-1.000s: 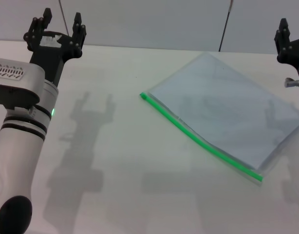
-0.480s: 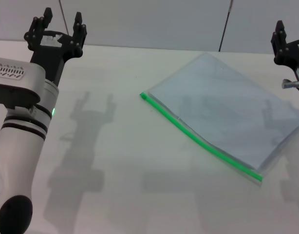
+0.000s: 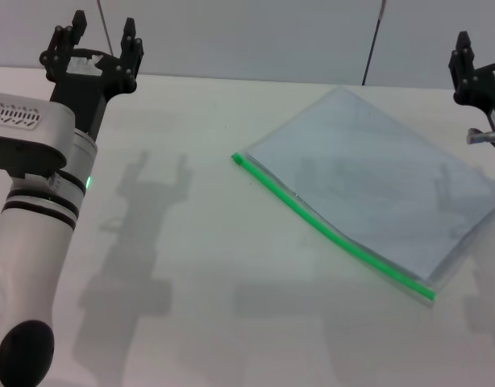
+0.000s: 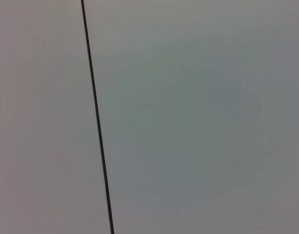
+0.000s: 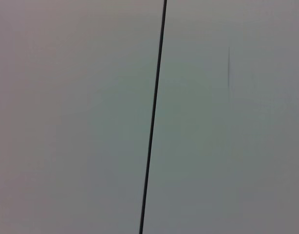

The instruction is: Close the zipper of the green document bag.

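The green document bag (image 3: 376, 181) lies flat on the white table (image 3: 191, 242), right of centre and turned at an angle. Its zipper (image 3: 328, 230) is a bright green strip along the near long edge, with a thicker green end (image 3: 238, 159) at the left. My left gripper (image 3: 101, 36) is raised at the far left, well away from the bag, open and holding nothing. At the right edge of the head view, my right gripper (image 3: 473, 72) hangs above the bag's far right corner, partly cut off. Neither wrist view shows the bag.
A grey wall (image 3: 247, 32) runs behind the table. Both wrist views show only that wall with a thin dark seam (image 4: 96, 117) (image 5: 154, 117). The left arm's shadow (image 3: 143, 234) falls on the bare table left of the bag.
My right gripper has shifted slightly to the left at the picture's right edge. The left arm and the bag have not moved.
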### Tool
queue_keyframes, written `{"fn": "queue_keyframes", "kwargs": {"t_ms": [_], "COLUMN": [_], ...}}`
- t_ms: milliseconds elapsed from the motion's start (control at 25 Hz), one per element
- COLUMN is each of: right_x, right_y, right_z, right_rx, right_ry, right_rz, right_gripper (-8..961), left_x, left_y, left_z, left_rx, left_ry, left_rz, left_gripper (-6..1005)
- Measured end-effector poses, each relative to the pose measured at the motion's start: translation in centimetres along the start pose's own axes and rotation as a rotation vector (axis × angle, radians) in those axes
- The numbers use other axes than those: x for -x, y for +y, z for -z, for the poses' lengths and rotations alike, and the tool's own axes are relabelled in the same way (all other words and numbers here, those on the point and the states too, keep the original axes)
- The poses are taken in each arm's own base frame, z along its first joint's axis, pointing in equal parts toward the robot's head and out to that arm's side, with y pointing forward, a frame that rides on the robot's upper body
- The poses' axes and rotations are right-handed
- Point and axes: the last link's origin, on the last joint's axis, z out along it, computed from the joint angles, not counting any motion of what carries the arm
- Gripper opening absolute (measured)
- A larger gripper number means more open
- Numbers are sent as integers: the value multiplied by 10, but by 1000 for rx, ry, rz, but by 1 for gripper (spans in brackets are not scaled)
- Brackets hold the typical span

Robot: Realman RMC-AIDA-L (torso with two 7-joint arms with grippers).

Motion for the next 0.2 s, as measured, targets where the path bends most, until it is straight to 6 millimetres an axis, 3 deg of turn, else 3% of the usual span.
{"fn": "queue_keyframes", "kwargs": {"t_ms": [200], "right_x": [0], "right_y": [-1], "right_z": [0], "right_rx": [-2], "right_ry": [1], "right_rz": [1], "right_gripper": [541], "left_x": [2], "left_y": [-1], "left_z": [-2], "left_rx": [-4], "left_ry": [-8], "left_rz": [3], "left_gripper": [642]}}
